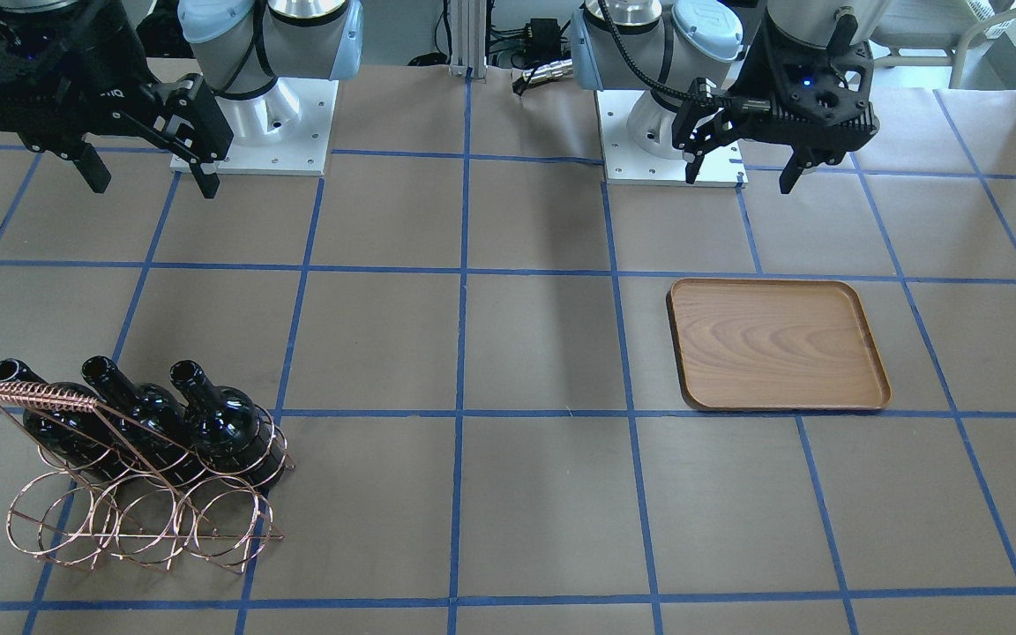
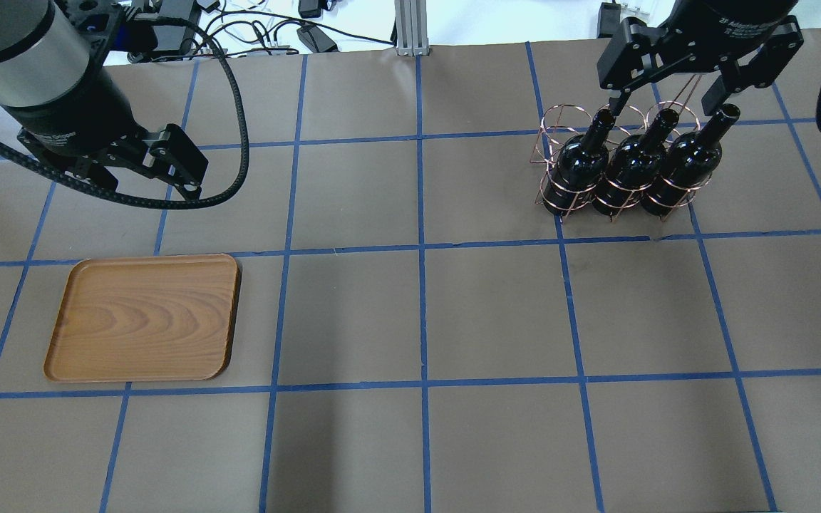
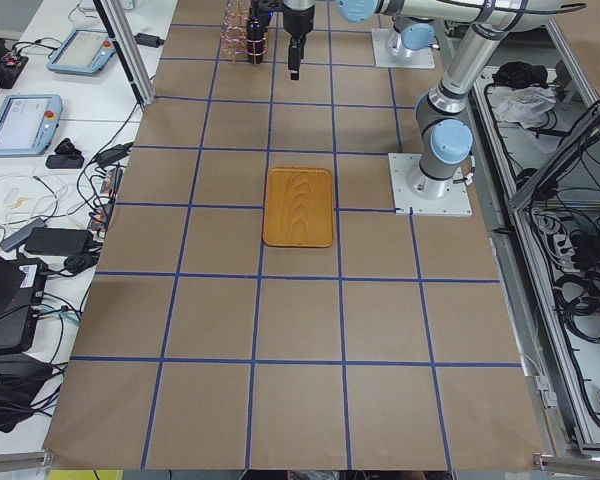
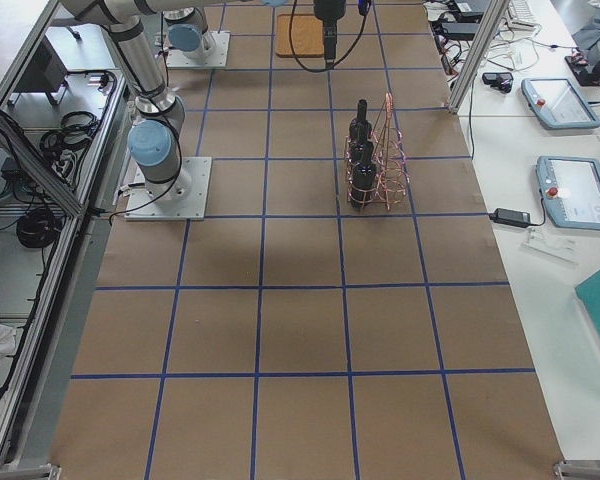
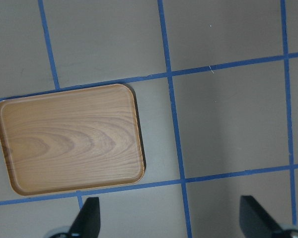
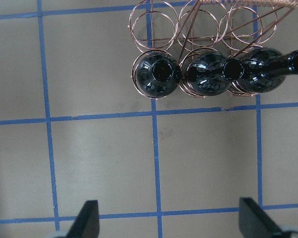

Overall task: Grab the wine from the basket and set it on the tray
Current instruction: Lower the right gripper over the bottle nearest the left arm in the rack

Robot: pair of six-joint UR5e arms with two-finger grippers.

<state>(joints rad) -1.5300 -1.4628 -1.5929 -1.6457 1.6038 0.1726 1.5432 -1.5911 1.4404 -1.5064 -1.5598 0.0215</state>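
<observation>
Dull brown surface (image 1: 543, 353), crossed by a grid of blue tape lines. Warm mid-brown tray (image 2: 143, 317), with looping wood grain and a darker rim. Glossy near-black on all three wine bottles (image 2: 631, 167), with pale glints on the glass. Rose-gold copper wire for the basket (image 1: 41, 394), rings and coiled handle alike. Matte black on the left gripper (image 1: 740, 181) and the right gripper (image 1: 153, 187); pale blue caps and silver-grey on the arm joints (image 1: 208, 22).

basket (image 4: 395, 165) mid-table | three wine bottles (image 4: 360, 175) standing in it | tray (image 4: 298, 40) far end, well apart
</observation>
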